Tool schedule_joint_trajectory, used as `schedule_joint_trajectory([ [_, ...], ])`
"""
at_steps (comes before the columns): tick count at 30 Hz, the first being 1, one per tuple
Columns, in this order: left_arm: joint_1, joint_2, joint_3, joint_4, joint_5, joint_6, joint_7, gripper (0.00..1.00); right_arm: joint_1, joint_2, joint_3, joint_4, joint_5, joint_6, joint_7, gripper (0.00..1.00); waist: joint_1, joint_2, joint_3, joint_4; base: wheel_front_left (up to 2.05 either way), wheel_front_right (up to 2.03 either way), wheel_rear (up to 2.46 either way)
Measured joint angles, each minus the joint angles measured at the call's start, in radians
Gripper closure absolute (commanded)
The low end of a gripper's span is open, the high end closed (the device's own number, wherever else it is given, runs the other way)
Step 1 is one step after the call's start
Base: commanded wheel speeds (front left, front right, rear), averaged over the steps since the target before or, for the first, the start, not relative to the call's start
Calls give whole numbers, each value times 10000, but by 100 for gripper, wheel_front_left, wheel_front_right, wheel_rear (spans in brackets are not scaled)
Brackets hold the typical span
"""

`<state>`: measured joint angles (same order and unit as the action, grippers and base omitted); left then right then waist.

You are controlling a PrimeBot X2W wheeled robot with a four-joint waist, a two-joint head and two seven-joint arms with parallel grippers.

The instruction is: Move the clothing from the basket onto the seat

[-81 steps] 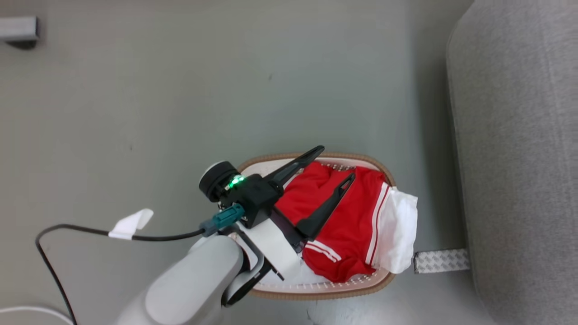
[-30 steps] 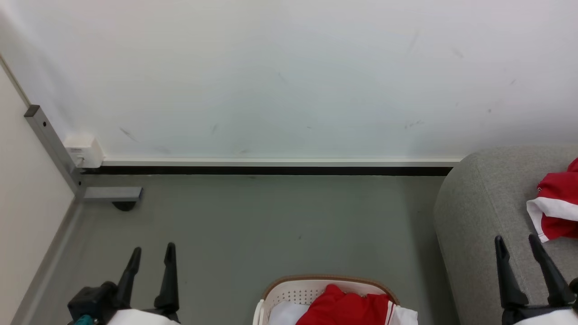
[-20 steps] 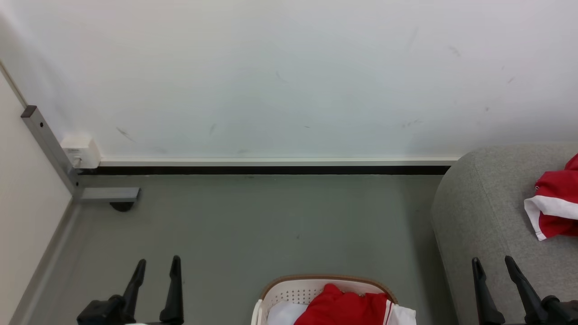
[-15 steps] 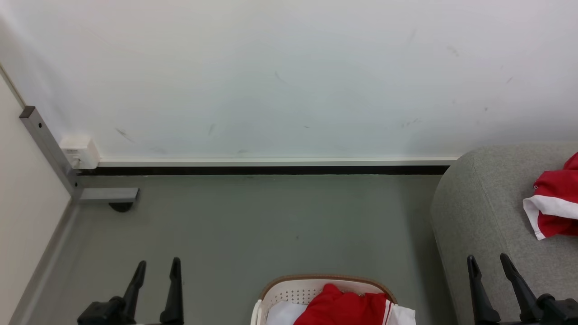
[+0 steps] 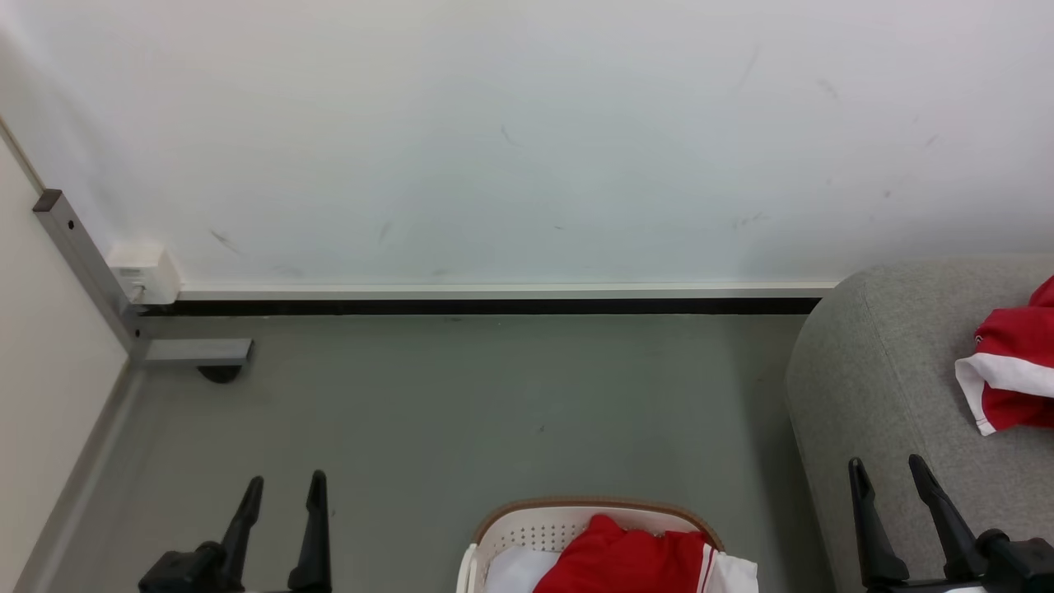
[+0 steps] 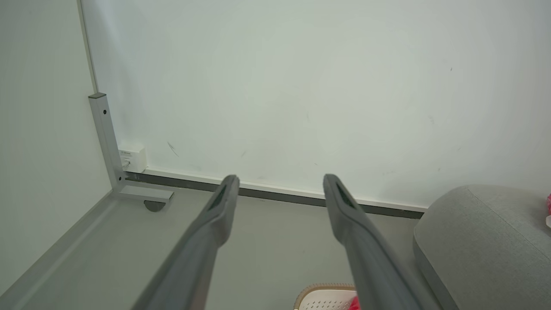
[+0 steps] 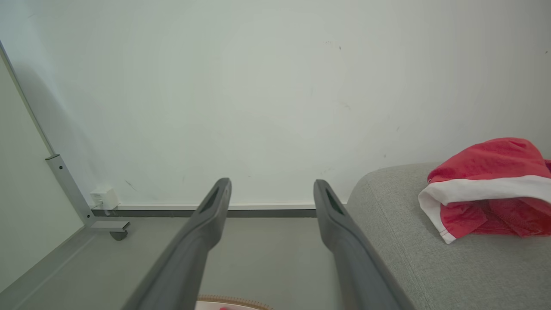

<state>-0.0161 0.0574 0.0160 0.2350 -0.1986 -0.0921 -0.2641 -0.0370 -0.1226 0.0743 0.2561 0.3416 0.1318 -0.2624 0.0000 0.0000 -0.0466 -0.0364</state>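
The cream basket (image 5: 527,535) with its brown rim sits on the floor at the bottom centre, holding red clothing (image 5: 626,560) with white trim. One red and white garment (image 5: 1009,379) lies on the grey seat (image 5: 873,371) at the right, and the right wrist view shows that garment (image 7: 486,189) on the seat (image 7: 413,254) too. My left gripper (image 5: 284,482) is open and empty over the floor, left of the basket. My right gripper (image 5: 885,465) is open and empty above the seat's front edge. Both wrist views show spread fingers (image 6: 224,202) (image 7: 215,206).
A white wall with a baseboard (image 5: 494,292) closes the far side. A grey metal post with a foot (image 5: 193,354) and a white socket box (image 5: 144,272) stand at the left corner. Bare grey floor (image 5: 494,395) lies between wall and basket.
The camera has risen from looking down into the basket to facing the wall. The left gripper left the basket; over the last second both grippers dropped lower in view, the right one shifting left.
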Motion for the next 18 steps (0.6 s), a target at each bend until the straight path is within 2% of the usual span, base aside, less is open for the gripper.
schedule_joint_trajectory([
  [13, -80, -73, 105, -10, 81, -146, 0, 0, -80, -8, 81, 61, 6, 0, 0, 0, 0, 0, 35, -145, 0, 0, 0],
  [18, -309, -77, -128, -67, 81, -221, 0, 0, -441, -146, 94, 165, 15, 0, 0, 0, 0, 0, 223, -304, 0, 0, 0],
])
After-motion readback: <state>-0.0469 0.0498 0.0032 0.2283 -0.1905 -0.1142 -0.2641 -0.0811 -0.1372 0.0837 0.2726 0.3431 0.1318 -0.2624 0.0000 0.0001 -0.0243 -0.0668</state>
